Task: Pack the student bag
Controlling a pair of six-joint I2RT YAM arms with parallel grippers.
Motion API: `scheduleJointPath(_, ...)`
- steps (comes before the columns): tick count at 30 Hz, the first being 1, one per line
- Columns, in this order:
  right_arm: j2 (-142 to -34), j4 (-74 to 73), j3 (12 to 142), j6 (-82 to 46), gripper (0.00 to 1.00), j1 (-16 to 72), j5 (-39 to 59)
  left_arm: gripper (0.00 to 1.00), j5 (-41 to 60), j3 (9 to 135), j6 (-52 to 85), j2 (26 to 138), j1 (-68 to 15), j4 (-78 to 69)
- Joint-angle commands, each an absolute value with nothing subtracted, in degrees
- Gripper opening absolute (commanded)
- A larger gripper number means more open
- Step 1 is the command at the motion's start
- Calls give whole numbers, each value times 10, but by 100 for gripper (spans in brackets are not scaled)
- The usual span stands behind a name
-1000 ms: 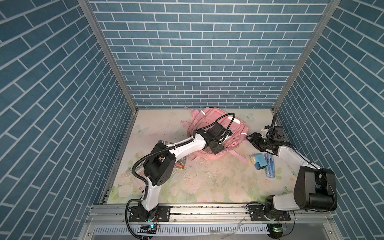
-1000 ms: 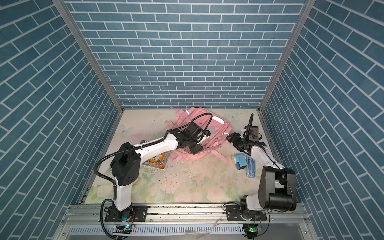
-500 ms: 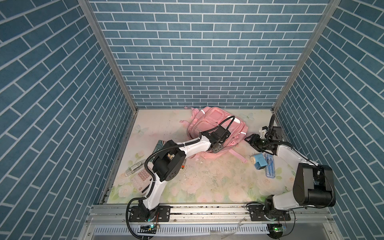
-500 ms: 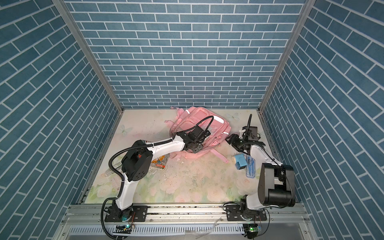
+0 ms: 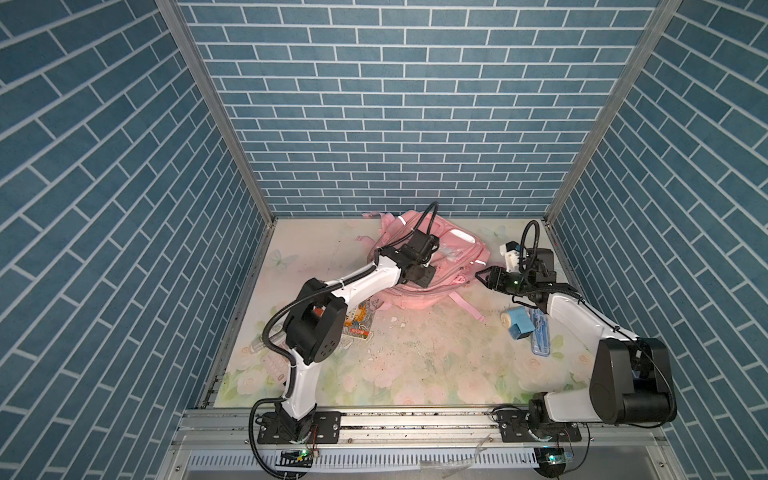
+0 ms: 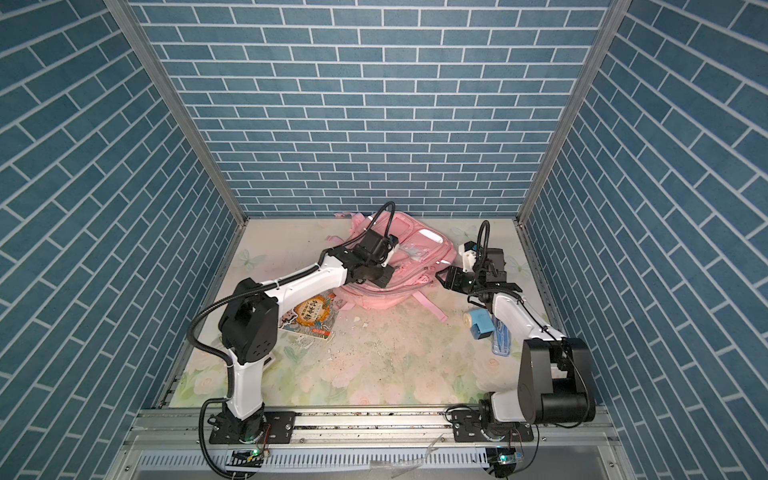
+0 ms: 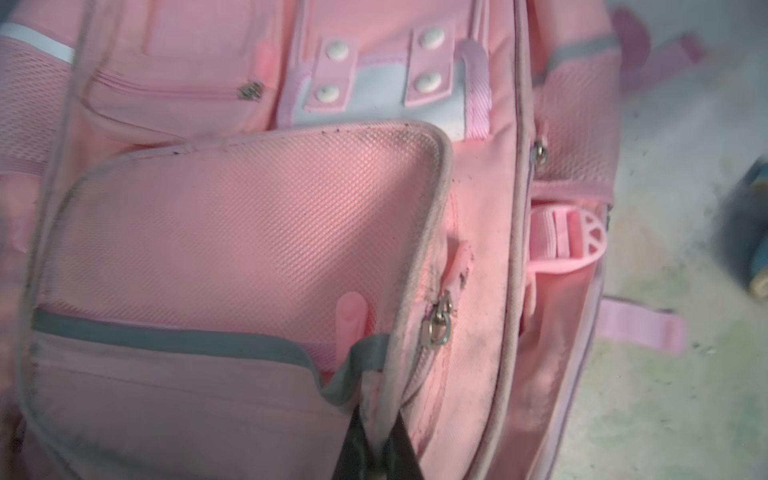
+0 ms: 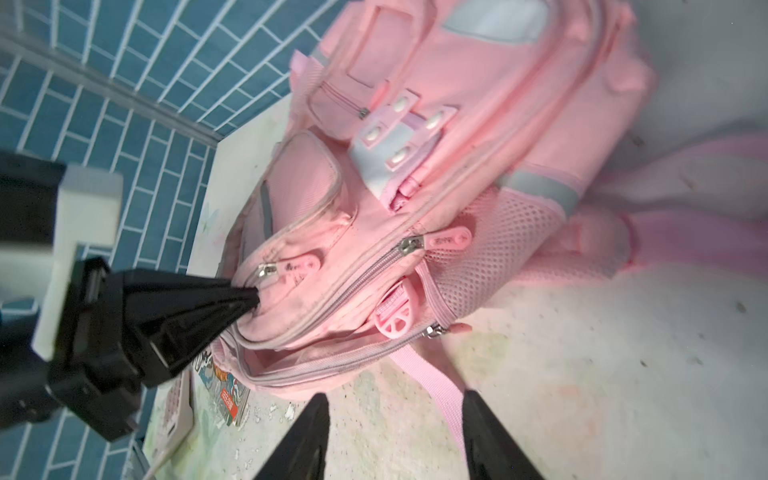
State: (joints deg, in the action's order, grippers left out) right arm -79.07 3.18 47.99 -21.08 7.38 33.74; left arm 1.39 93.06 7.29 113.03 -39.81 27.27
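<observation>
Right wrist view: the student bag (image 8: 478, 124) lies front-up, and the left gripper (image 8: 251, 300) is clamped on the fabric rim of its front pocket (image 8: 307, 183), both jaws pressed together on the cloth. Below that pinch a zip mouth (image 8: 291, 357) gapes a little, turned toward this camera.

In both top views the bag sits at the far middle of the worktop (image 5: 415, 374), close to the back wall. Its long axis seems to slant from the back toward the near edge, though the left arm hides part of it.

The right gripper (image 5: 484, 277) stands just beside the bag's mesh side, well above the worktop, jaws apart and holding nothing. From it the bag lies toward the middle of the worktop, with the gaping mouth facing it and a loose strap (image 8: 432, 386) trailing between them.

Well to the left-arm side, a book (image 6: 311, 318) lies partly under the bag's corner. A blue block (image 5: 518, 326) and a clear pencil case (image 5: 540, 343) lie near the right arm. I judge that arm the nearer and freer one to carry things to the mouth.
</observation>
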Motion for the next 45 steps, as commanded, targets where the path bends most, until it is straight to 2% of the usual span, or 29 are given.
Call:
scheduleJointPath(1, -748, -32, 460, -115, 51, 93, 354, 0, 22, 933, 175, 1075, -382, 273)
scheduleJointPath(5, -718, -91, 432, -87, 51, 95, 351, 0, 1, 926, 206, 1050, -381, 275)
scheduleJointPath(11, -710, -86, 442, -27, 51, 95, 364, 0, 25, 920, 221, 1029, -376, 253)
scheduleJointPath(29, -698, -183, 335, -12, 54, 94, 417, 0, 81, 935, 52, 996, -373, 258)
scheduleJointPath(45, -742, -289, 276, -9, 52, 91, 450, 0, 122, 927, 19, 942, -373, 240)
